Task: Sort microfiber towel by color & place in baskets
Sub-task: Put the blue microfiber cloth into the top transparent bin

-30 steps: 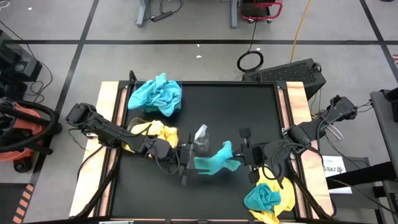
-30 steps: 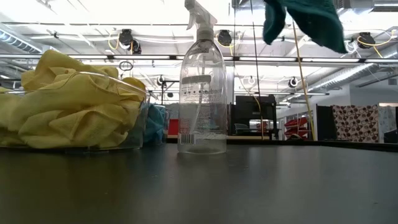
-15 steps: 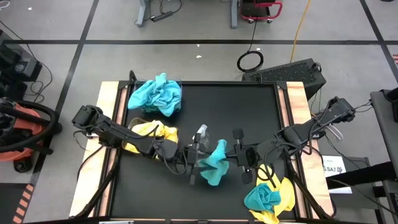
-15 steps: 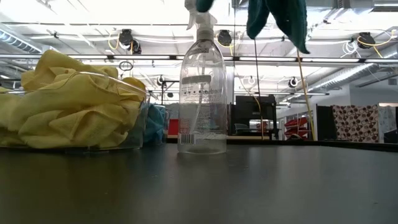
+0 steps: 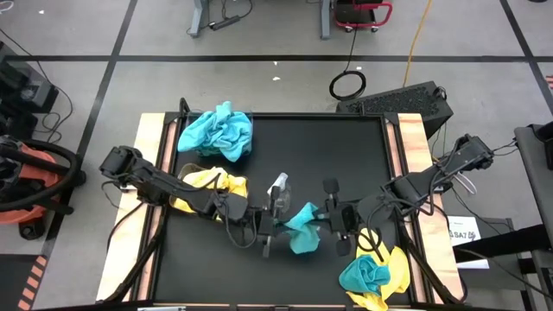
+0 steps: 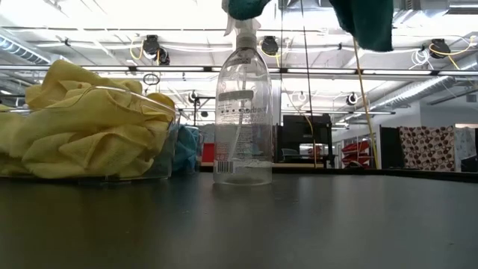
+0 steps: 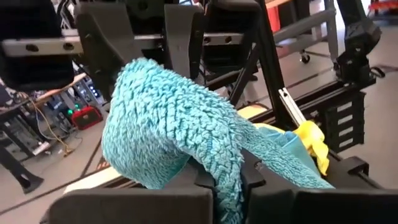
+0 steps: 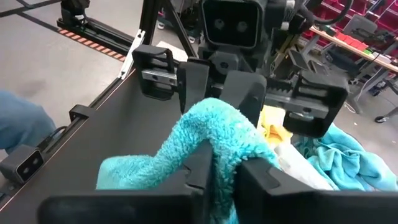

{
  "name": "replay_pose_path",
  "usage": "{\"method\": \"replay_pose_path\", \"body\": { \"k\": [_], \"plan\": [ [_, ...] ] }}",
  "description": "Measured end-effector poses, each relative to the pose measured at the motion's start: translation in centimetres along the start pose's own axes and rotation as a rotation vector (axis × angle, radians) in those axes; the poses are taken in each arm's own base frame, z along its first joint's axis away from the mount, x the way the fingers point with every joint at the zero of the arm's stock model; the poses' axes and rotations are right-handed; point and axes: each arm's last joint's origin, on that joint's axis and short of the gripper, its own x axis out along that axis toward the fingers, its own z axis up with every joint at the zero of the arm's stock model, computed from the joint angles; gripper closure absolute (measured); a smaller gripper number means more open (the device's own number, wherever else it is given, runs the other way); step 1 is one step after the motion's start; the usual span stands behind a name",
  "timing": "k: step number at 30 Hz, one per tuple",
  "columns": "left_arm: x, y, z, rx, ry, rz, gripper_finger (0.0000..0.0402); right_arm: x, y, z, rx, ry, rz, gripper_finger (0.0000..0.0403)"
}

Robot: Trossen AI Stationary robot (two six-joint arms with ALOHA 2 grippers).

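Observation:
A teal microfiber towel hangs bunched in the air between my two grippers, right of the clear spray bottle. My left gripper is shut on its left end and my right gripper on its right end; they face each other. In the low view, only the towel's lower folds show at the top edge. A basket of yellow towels stands at the left edge, and a basket of teal towels at the far left. A loose pile of teal and yellow towels lies at the near right. My left gripper pinches a fold of the teal towel between its two fingers, reaching in level from the table's left. The towel arches up from the fingers and runs across to the other gripper, clear of the table. My right gripper pinches the towel's opposite end between its two fingers, coming from the table's right and slanting a little down. The cloth humps up slack just beyond the fingers and hangs clear of the table.
The spray bottle stands upright on the black mat just beyond the held towel. Wooden rails run along the table's left and right sides. Bare mat lies at the middle far and near left.
My right gripper has carried the teal towel toward the table's left. My left gripper has come toward the right to meet it, rolled a little and shut on the towel's left end. The towel, spread out before, is now bunched short between the two.

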Motion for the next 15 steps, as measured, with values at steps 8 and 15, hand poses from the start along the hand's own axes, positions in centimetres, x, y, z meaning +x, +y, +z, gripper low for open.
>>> {"method": "replay_pose_path", "body": {
  "k": [8, 15],
  "plan": [
    [-1.5, 1.6, 2.6, 0.121, 0.080, 0.090, 0.0394, -0.4, 0.9, -0.5, 0.001, 0.053, 0.028, 0.0260],
    [-5.4, 4.5, 6.5, 0.200, 0.087, 0.264, 0.0394, -0.7, 1.4, -1.4, 0.020, 0.150, -0.024, 0.0173]
  ]
}}
